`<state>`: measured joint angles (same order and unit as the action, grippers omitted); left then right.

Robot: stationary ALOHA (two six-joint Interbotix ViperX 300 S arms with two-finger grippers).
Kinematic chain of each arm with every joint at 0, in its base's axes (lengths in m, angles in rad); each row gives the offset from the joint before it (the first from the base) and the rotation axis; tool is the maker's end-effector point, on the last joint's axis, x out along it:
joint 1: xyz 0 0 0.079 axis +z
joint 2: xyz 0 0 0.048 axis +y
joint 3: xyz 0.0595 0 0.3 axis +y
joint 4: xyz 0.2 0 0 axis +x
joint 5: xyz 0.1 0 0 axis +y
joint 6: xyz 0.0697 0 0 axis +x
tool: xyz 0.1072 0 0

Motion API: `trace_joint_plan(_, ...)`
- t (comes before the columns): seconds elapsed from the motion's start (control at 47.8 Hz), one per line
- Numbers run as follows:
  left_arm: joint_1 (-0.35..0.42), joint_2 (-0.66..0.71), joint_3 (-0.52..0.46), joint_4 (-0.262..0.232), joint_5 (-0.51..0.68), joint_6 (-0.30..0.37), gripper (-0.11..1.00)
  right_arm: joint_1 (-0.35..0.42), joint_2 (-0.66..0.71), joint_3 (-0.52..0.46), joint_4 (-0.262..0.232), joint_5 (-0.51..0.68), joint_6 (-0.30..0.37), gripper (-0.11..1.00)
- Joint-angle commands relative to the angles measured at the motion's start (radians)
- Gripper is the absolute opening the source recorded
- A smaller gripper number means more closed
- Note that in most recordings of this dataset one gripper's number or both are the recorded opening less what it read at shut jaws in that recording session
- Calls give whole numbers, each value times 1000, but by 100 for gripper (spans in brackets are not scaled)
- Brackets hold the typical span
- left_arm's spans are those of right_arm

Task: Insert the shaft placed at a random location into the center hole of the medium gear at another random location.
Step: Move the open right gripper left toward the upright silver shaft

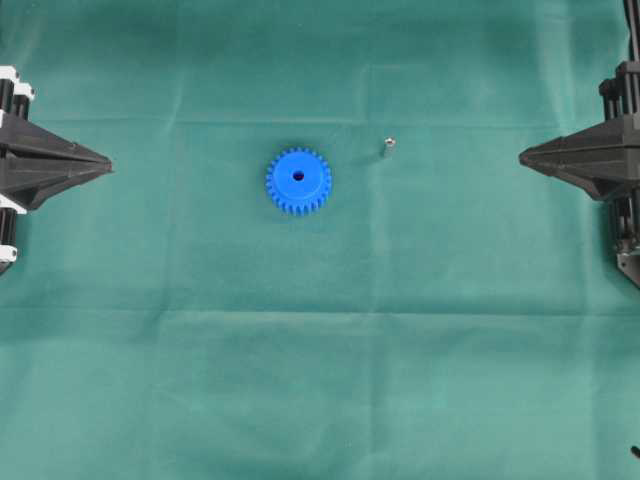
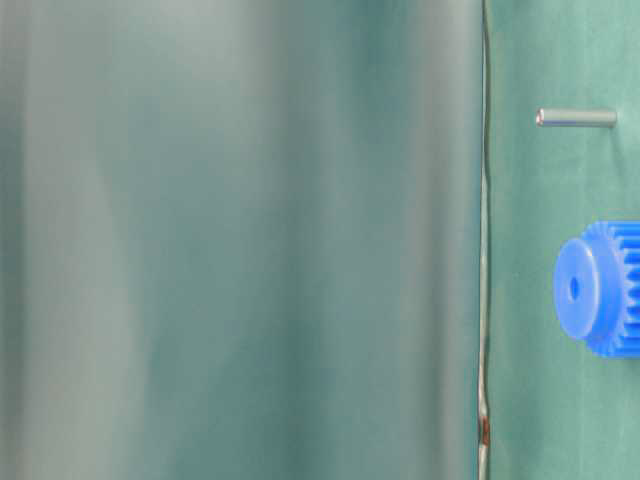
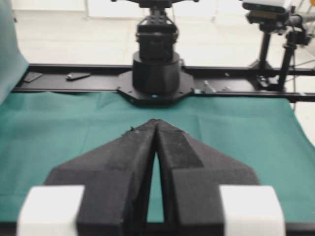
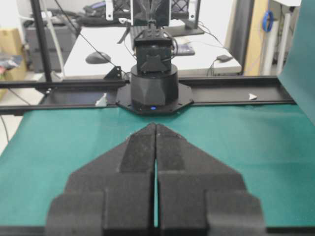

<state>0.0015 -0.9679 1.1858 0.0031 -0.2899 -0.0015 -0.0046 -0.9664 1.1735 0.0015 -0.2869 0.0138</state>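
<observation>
The medium gear (image 1: 298, 181) lay flat on the bench (image 1: 320, 380), the shaft (image 1: 386, 147) near it; left end effector (image 1: 108, 164) and right end effector (image 1: 522, 157) were pressed together, empty, well apart.

The bright blue plastic toothed gear (image 2: 603, 288) is cut off by the right edge of the table-level view, so only its hub face and part of its toothed rim show; most of that view's left is a blurred grey-green surface (image 2: 240, 240) too soft to identify; the tiny silver-grey metal shaft (image 1: 387, 147) is too small in the overhead view to tell whether it stands or lies; the black left gripper (image 1: 100, 160) and black right gripper (image 1: 528, 156) are both cropped by the overhead view's side edges, only their pointed tips showing; neither wrist view shows gear or shaft.
</observation>
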Motion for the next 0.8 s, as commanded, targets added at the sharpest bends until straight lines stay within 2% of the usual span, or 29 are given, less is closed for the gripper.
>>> trace_joint_plan(0.0, -2, 14, -37, 17, 26, 2, 0, -14, 9, -25, -3, -11, -20, 1)
trace_joint_plan(0.314, -2, 8, -38, 17, 41, -5, 0, -32, 63, -28, -3, 15, -21, 1)
trace_joint_plan(0.523, -2, 6, -38, 17, 43, -5, 0, -98, 179, -20, 0, 8, -18, 4)
trace_joint_plan(0.607, -2, 6, -37, 17, 49, -5, 0, -127, 232, -21, 0, -2, -18, 17)
trace_joint_plan(0.775, -2, 6, -37, 17, 57, -5, 0, -172, 362, -21, -5, -63, -23, 66)
